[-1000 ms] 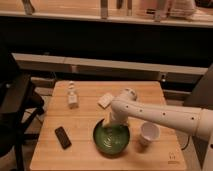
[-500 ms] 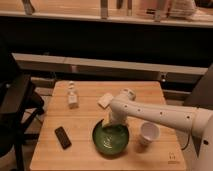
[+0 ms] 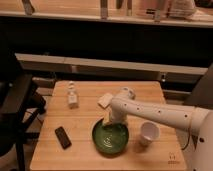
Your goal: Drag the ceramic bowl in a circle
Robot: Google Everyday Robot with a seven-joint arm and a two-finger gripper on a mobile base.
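Gripper (image 3: 111, 121) down at the back-right rim of the green bowl (image 3: 111, 140).
We can't tell if the gripper is apart, together or clamped on the rim. The bowl is wide, shallow and glossy green with pale rings inside. It sits just in front of and below the gripper, front-middle on the wooden table (image 3: 75, 156). It's upright, mouth up, and round, so we see no long axis. A white cup (image 3: 149, 133) stands just right of the bowl, a pale block (image 3: 105, 100) lies behind the gripper, a small bottle (image 3: 72, 96) stands farther left, and a dark flat slab (image 3: 63, 137) lies front-left.
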